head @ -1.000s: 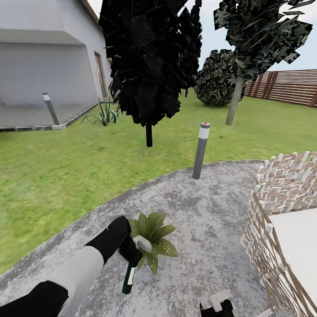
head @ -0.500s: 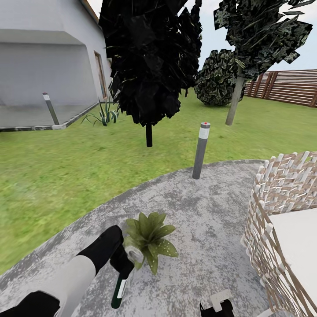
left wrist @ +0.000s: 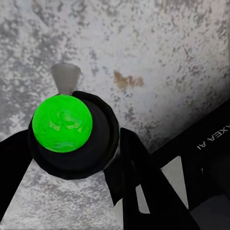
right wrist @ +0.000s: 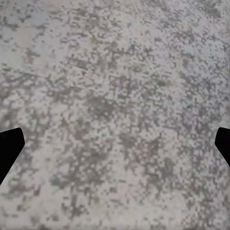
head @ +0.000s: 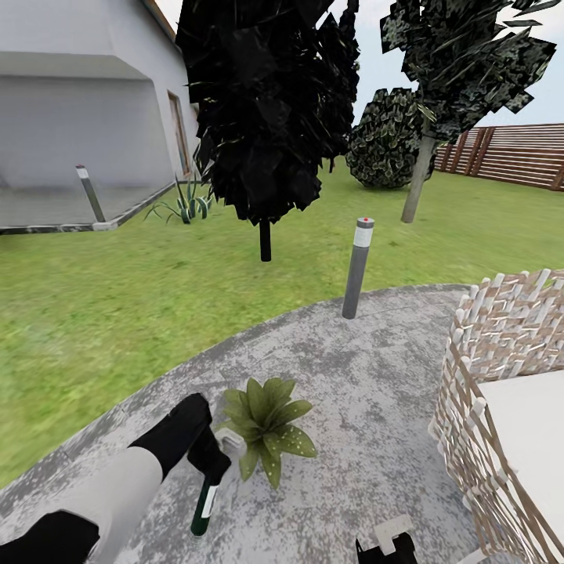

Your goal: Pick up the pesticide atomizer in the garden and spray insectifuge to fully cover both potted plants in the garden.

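- The left gripper (head: 210, 464) is clamped on the pesticide atomizer (head: 204, 505), which hangs with its dark green body downward over the grey stone patio (head: 360, 392).
- Just beside it stands one potted plant (head: 266, 431); its pot is hidden under the leaves.
- In the left wrist view the bottle's bright green top (left wrist: 62, 123) sits between the black fingers (left wrist: 139, 177).
- The right gripper (right wrist: 115, 143) is spread wide over bare stone.
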You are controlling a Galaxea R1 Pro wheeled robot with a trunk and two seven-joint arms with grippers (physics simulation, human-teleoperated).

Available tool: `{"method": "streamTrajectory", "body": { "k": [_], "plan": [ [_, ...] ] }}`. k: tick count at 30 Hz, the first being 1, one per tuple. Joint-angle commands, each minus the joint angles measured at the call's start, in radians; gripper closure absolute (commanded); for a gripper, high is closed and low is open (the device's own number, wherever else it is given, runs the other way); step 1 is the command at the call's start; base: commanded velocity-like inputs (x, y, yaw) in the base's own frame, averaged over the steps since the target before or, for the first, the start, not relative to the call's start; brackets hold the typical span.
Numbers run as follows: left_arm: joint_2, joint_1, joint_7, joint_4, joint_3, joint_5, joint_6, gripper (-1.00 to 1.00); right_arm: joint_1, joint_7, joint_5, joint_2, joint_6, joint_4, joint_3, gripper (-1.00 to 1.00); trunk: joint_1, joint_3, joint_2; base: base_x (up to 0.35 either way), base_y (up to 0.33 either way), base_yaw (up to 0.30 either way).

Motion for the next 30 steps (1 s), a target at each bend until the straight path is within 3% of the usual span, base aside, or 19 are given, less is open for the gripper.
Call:
{"method": "streamTrajectory", "body": {
  "k": [1,9,30],
  "plan": [
    [0.001,-0.003,-0.010,-0.001,-0.001,-0.010,0.004,1.00,-0.001,-0.005,0.011,0.000,-0.003,0.001,-0.008,-1.00,0.000,-0.001,0.000,0.000,0.000,0.000],
    [0.035,0.005,-0.009,0.004,0.000,-0.010,0.000,1.00,-0.001,-0.005,0.011,0.000,-0.003,0.002,-0.008,-1.00,0.000,-0.001,0.000,0.000,0.000,0.000],
    [0.030,-0.001,0.047,-0.004,0.000,-0.010,0.002,1.00,-0.001,-0.005,0.011,0.000,-0.003,0.001,-0.008,-1.00,0.000,-0.001,0.000,-0.036,0.036,-0.004]
  ]
}}
